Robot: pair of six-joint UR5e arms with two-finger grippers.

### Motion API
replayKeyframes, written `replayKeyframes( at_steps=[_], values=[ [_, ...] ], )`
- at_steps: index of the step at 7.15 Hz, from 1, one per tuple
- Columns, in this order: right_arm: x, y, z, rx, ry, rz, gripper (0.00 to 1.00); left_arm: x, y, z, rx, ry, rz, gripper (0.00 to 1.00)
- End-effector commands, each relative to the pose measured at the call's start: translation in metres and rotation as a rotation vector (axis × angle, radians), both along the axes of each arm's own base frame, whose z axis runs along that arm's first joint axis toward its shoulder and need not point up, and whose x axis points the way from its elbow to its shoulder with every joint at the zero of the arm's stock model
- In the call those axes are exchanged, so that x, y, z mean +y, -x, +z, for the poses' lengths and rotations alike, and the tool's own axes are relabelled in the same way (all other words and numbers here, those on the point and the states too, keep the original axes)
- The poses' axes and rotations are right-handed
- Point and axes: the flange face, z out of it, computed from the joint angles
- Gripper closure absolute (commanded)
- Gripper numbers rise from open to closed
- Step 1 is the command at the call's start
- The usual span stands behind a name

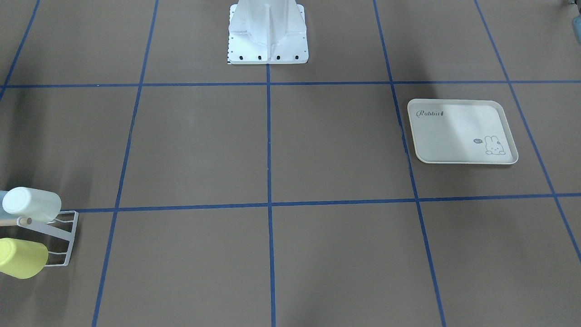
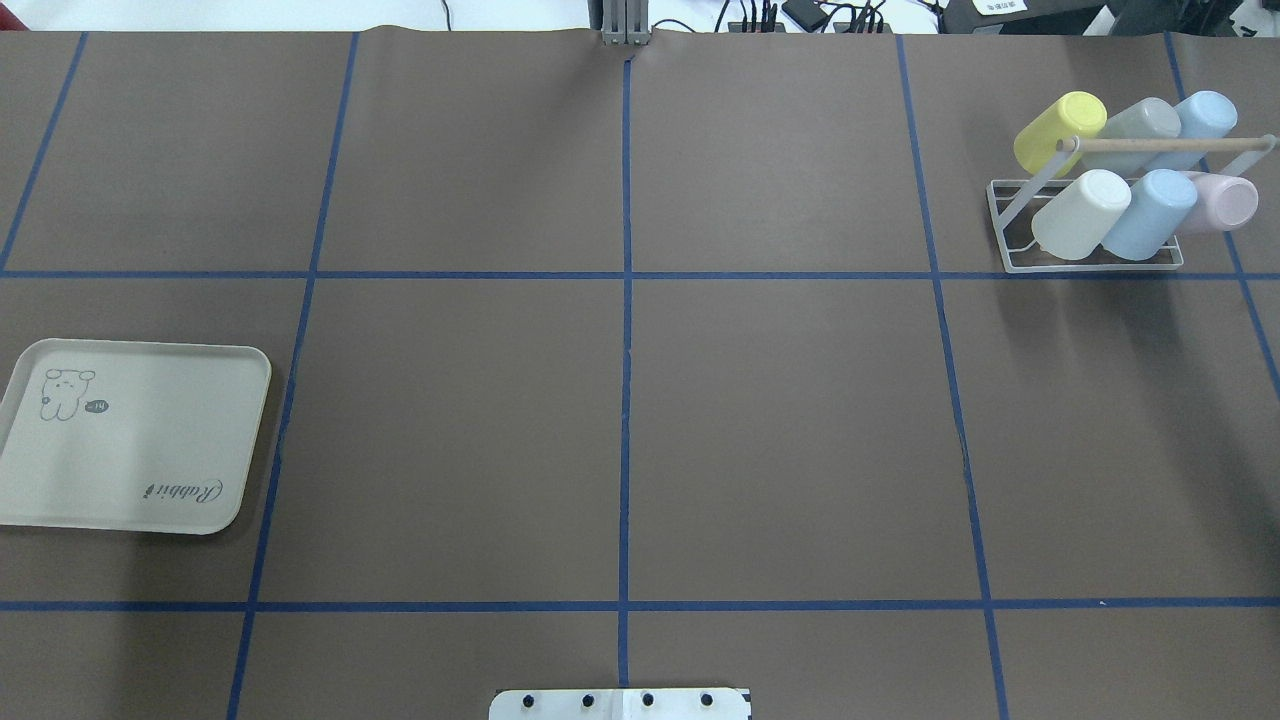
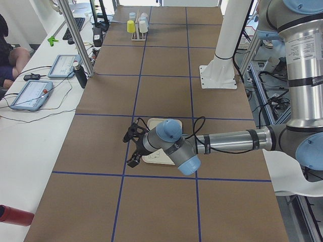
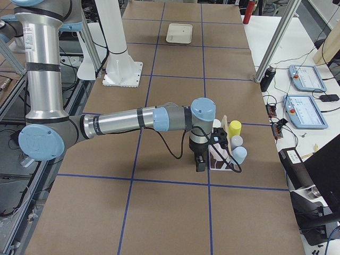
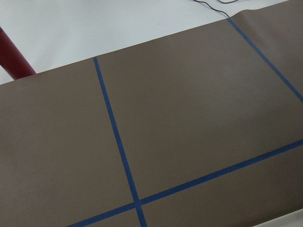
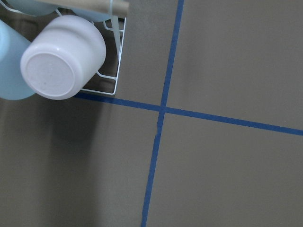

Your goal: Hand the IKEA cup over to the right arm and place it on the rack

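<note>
1. We are looking at a table under a brown cover, with blue tape dividing it into large squares.
2. The left arm is reaching across the table, and the right arm is stretching out toward the far corner where the rack is standing.
3. A white pedestal base is sitting bolted at the robot's edge of the table.
4. A cream tray is lying flat on the robot's left. We are reading "Rabbit" in script in one corner. In the opposite corner a line-drawn bunny is sitting beside a small bubble that seems to read "hi".
5. The rack is standing well apart from the tray, with a wood-coloured rod running across its top.
6. Six cups are resting tilted on the rack: a yellow cup, a grey cup and a pale blue cup behind, then a white cup, a blue cup and a pink cup in front. We cannot tell which is the task's cup.
7. The left gripper is hanging at the tray's edge; its fingers are standing open.
8. The right gripper is pointing down just beside the rack, and its finger state is unclear to us.
9. A red bottle is standing on the white side bench.
</note>
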Motion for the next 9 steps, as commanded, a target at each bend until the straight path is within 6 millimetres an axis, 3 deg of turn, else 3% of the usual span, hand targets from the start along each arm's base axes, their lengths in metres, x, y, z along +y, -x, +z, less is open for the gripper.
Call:
replayKeyframes(
  at_steps=[1,4,7,9],
  values=[
    [0.003,0.0,0.004,-0.002,0.01,0.0,0.0,0.001,0.0,0.022,-0.095,0.024,0.097,0.0],
    [0.004,0.0,0.008,-0.004,0.018,0.0,0.0,-0.011,0.001,-0.011,-0.232,0.108,0.127,0.0],
    [0.006,0.001,0.01,-0.012,0.026,0.002,0.0,-0.008,0.012,-0.004,-0.339,0.221,0.318,0.0],
    [0.006,0.0,0.005,-0.018,0.017,0.003,0.0,0.0,0.029,-0.007,-0.24,0.258,0.303,0.0]
  ],
)
